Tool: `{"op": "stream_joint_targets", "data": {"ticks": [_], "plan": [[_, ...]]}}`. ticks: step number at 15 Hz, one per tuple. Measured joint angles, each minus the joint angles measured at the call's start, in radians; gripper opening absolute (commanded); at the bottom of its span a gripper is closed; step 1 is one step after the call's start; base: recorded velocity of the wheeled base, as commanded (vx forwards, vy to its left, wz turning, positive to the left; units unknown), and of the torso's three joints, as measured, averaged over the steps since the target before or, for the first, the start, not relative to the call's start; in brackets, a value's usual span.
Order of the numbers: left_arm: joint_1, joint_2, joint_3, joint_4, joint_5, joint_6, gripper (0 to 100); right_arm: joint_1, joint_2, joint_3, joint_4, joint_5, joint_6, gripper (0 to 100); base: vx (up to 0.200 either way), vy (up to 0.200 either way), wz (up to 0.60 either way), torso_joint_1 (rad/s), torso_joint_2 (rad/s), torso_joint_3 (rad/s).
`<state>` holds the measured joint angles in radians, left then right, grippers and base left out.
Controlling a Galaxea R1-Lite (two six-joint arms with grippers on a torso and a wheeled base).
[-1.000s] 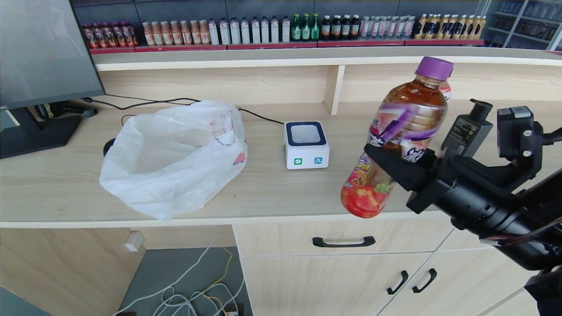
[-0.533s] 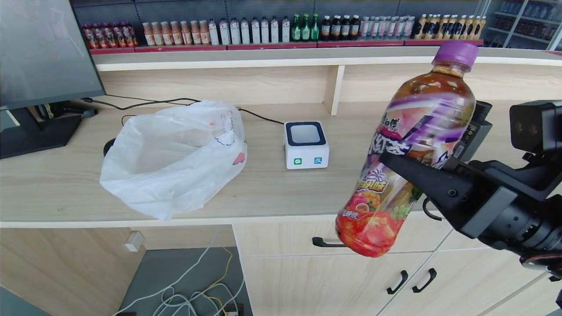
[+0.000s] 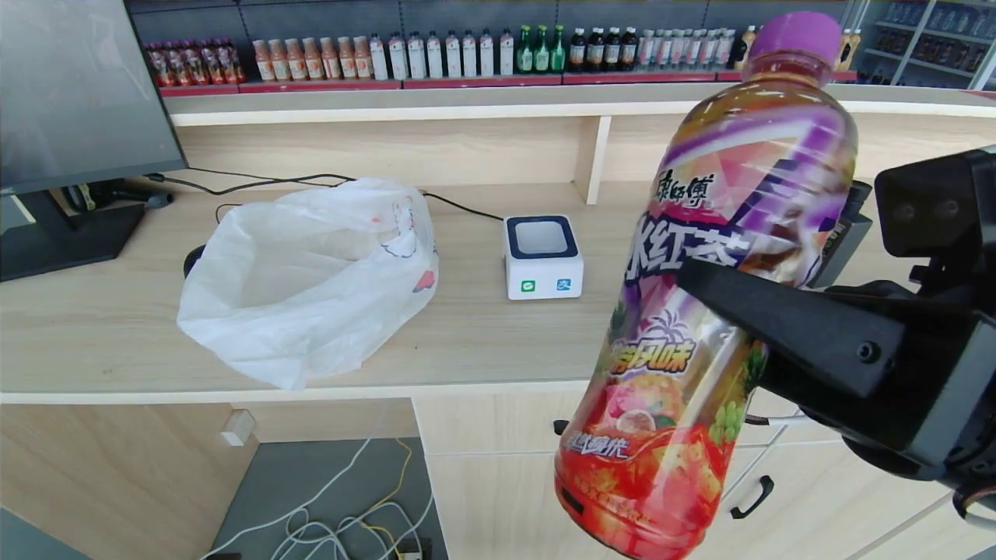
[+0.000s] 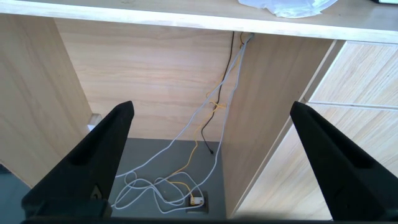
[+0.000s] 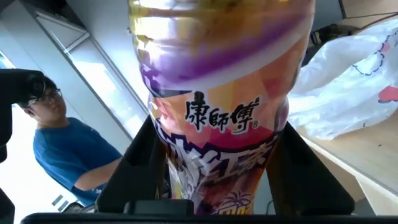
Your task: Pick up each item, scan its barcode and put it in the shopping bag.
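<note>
With the right jaws clamped round the waist of the bottle [image 3: 739, 194], raised and tilted, the pick-up looks done and scanning comes next: bring its barcode over the scanner [image 3: 542, 260], well beyond and left of those jaws, near the shopping bag [image 3: 311, 272]; the left jaws gape empty.
</note>
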<state>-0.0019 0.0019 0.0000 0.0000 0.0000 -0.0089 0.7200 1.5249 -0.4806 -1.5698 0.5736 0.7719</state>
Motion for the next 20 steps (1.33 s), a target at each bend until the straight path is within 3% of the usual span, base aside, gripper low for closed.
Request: {"op": "stream_joint_targets", "data": {"ticks": [5,7,14,16,20], "plan": [[0.000,0.000,0.000,0.000,0.000,0.000,100,0.055,0.002,-0.039,-0.001,0.000,0.001,0,0.000,0.000,0.00,0.000,0.00,0.000],[0.000,0.000,0.000,0.000,0.000,0.000,100,0.057,0.008,-0.043,0.000,0.006,-0.098,0,0.000,0.000,0.00,0.000,0.00,0.000],[0.000,0.000,0.000,0.000,0.000,0.000,100,-0.008,0.162,-0.030,0.001,-0.007,-1.031,0,0.000,0.000,0.00,0.000,0.00,0.000],[0.000,0.000,0.000,0.000,0.000,0.000,100,-0.016,0.181,-0.028,0.001,-0.098,-1.280,0,0.000,0.000,0.00,0.000,0.00,0.000],[0.000,0.000,0.000,0.000,0.000,0.000,100,0.027,0.104,-0.021,-0.001,-0.222,-1.634,0,0.000,0.000,0.00,0.000,0.00,0.000]]}}
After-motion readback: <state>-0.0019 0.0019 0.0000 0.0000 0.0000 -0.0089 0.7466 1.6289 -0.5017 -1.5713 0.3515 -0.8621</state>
